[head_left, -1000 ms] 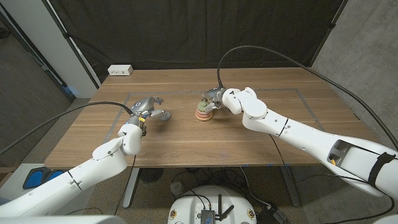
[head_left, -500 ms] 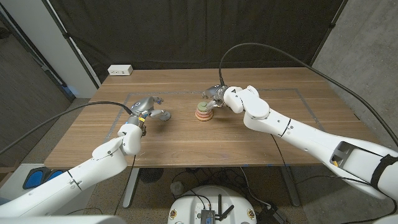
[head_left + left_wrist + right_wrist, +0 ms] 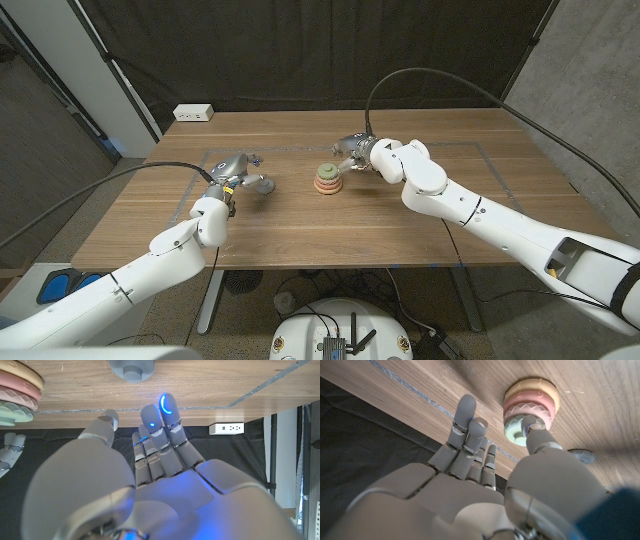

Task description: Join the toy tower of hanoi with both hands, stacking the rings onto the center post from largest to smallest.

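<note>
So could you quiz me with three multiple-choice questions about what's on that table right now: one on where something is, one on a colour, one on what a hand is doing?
1. Where does the ring stack stand?
A. near the middle of the table
B. at the table's near edge
C. on the floor

2. What colour is the top ring of the stack?
A. black
B. pale green
C. bright blue

3. What is the right hand doing?
A. holding a ring in the air
B. gripping the white power strip
C. open beside the stack, holding nothing

Answers:
1 A: the head view shows the stack about mid-table, between the two hands.
2 B: the right wrist view shows green over pink and yellow-orange rings.
3 C: its fingers are spread and empty next to the stack.
</note>
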